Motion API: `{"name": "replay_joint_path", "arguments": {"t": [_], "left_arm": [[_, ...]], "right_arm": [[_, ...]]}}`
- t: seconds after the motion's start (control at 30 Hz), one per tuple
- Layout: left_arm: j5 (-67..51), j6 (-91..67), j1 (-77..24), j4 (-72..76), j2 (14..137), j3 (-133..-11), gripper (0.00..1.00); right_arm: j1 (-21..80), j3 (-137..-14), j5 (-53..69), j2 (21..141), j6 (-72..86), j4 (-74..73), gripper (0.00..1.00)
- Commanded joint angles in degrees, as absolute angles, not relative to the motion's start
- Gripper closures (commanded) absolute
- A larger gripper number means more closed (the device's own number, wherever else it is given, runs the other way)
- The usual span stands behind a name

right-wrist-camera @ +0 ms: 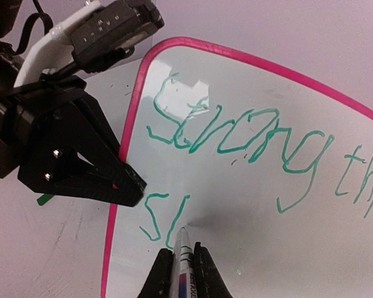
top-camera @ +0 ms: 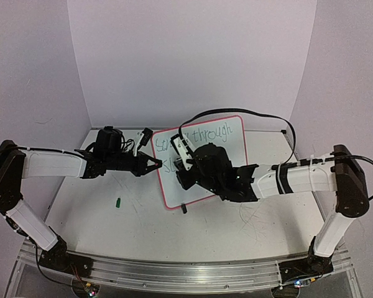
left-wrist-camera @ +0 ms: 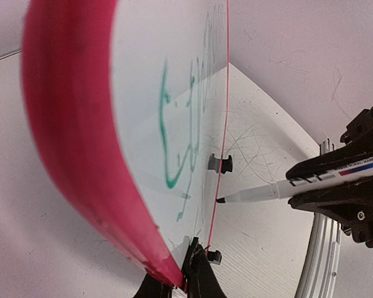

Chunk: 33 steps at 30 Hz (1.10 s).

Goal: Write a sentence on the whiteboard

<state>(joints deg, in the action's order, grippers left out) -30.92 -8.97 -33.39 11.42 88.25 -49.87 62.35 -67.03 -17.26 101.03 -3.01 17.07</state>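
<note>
At table centre in the top view, the whiteboard (top-camera: pixel 171 192) lies skewed, its long side running from about 9 to 3 o'clock, pink-red rim all round. Left gripper (top-camera: pixel 155 164) comes in from 9 o'clock and is clamped on the board's left edge; the left wrist view shows the red rim pinched between its fingers (left-wrist-camera: pixel 196 282). Right gripper (right-wrist-camera: pixel 182 251) reaches in from 4 o'clock, over the board's lower half, jaws closed on a marker (left-wrist-camera: pixel 261 192) with a white barrel and dark tip. That tip points at 12 o'clock in the right wrist view and sits at the foot of the second stroke on line two. Contact with the surface looks likely but cannot be confirmed.

The sentence (right-wrist-camera: pixel 248 139) is in green ink: the top line reads "Strong through" across the board's upper part, and the second line, at 7 o'clock from the word "Strong", has only an S plus one upright stroke.

Two black clip feet (left-wrist-camera: pixel 221 163) show on the board's edge in the left wrist view. A small green cap (top-camera: pixel 119 202) lies on the table (top-camera: pixel 112 223) at 8 o'clock from the board, well apart. A black cable (top-camera: pixel 261 115) loops over the board's 1 o'clock corner toward the right arm.
</note>
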Motion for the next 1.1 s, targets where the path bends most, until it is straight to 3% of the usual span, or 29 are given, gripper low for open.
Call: {"name": "replay_joint_path", "arguments": {"t": [0.0,0.87,1.0,1.07], "left_arm": [[-19.33,-3.61,-32.34,8.17,88.37,-49.99,1.00],[-19.42,-3.61,-32.34,8.09,88.28,-50.07,1.00],[-19.30,-3.60,-32.33,8.05,88.25,-50.12,1.00],[-19.23,-3.60,-32.34,8.00,88.30,-50.06,1.00]], "right_arm": [[62.33,-70.19,-14.43,101.93,-3.19,19.17,1.00],[62.25,-72.92,-22.41,104.59,-2.61,15.25,1.00],[62.55,-70.65,-26.35,100.40,-1.50,15.50,1.00],[62.39,-66.81,-20.99,95.59,-0.60,18.82,1.00]]}}
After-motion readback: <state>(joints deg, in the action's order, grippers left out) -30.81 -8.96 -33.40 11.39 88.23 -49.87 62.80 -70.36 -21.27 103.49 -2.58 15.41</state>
